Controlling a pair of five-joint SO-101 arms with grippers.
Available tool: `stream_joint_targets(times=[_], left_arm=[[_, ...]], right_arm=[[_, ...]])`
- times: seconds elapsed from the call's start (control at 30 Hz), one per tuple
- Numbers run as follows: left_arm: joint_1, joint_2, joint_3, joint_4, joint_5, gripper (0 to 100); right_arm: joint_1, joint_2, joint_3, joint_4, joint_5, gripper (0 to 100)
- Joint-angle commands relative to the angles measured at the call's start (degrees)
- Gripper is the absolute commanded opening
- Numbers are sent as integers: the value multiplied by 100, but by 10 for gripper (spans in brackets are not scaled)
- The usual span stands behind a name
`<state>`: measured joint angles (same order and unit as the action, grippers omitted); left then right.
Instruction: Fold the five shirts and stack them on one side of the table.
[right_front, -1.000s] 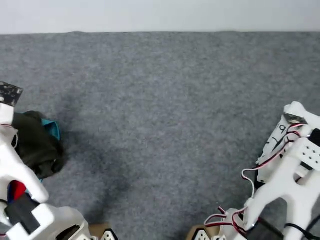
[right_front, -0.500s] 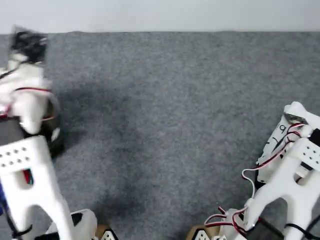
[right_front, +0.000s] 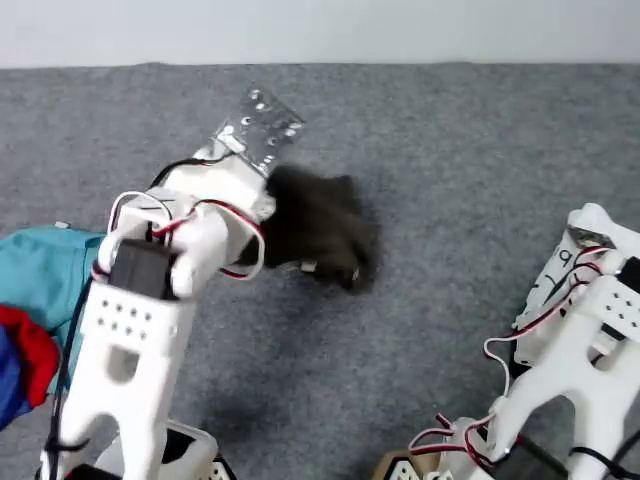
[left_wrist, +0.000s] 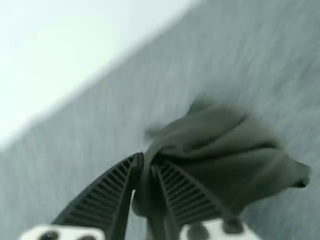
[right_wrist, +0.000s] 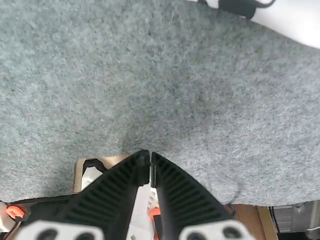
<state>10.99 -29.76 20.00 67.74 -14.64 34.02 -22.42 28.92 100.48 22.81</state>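
Hanging from the left gripper (left_wrist: 145, 160) is a dark shirt (right_front: 320, 230). The jaws are closed on a pinch of cloth at one edge, and the rest bunches out beyond the fingertips.

- Position: the shirt is about mid-table (right_front: 470, 140), well apart from the teal shirt (right_front: 40, 270), red shirt (right_front: 30, 350) and blue shirt (right_front: 8, 385) heaped at the left edge.
- Lie: a crumpled lump, not spread. Its longer run goes from the pinch away toward the right arm's side, slanting slightly to the near edge. Neither collar nor hem can be told apart, and I cannot tell whether it drags on the mat or hangs just clear.
- Right gripper (right_wrist: 150, 156): jaws shut on nothing, over the near table edge, well apart from the shirt.

Judgement: the free end lies toward the right arm, so spreading it flat probably calls for that arm to take it.
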Motion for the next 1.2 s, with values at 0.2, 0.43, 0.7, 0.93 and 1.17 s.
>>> stream_joint_targets(times=[0.2,0.43,0.7,0.93,1.17], left_arm=[[-2259,941,1622,-229,-659,187],[-3086,1292,1059,-79,-1468,196],[-3358,1292,127,615,-1530,192],[-3358,1134,75,958,-905,191],[-3675,668,75,914,-9,191]], right_arm=[[-2149,-136,-70,189,-475,9],[-3354,-136,-88,-338,-624,18],[-4505,-84,-774,-1481,-659,221],[-5314,1376,-1538,-1807,-651,206],[-5947,3020,-2919,-1640,-659,206]])
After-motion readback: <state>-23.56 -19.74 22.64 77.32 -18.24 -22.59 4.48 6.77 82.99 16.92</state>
